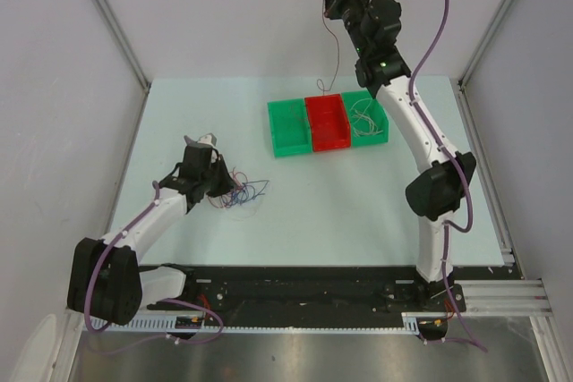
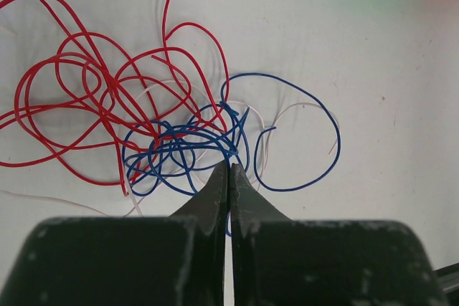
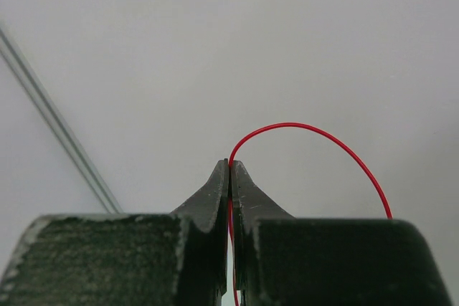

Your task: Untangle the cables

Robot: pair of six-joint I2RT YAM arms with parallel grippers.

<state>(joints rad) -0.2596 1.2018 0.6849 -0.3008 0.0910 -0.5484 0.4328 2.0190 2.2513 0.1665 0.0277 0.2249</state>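
**One red wire up, the knot pinned**

The right gripper (image 3: 229,166) is raised high at the far side. Its jaws are clamped on a red wire (image 3: 308,128), which arcs out of the tips and, in the top view, hangs as one free strand down toward the red bin (image 1: 315,123). The green bin (image 1: 383,124) to the right of it holds some whitish wires (image 1: 363,117).

The tangle (image 2: 143,127) lies on the table (image 1: 358,212) at the near left. Its red loops (image 2: 72,98) spread to the left, its blue loops (image 2: 186,148) are knotted in the middle, and pale strands thread underneath. The left gripper (image 2: 228,171) is over the tangle with its jaws together. A blue wire (image 2: 315,105) seems to run into the slit between them, though the pinch itself is hidden.

These wires look nearly weightless, springy and slick, so they will likely hold their curl and drag neighbours along when pulled. A free end or an outer loop, such as the big blue loop on the right, looks the best place to take hold. The dense crossing in the middle looks the worst, since several strands would come up together. A slow pull with the rest held down seems wise, because a thin wire could slip from the closed tips.
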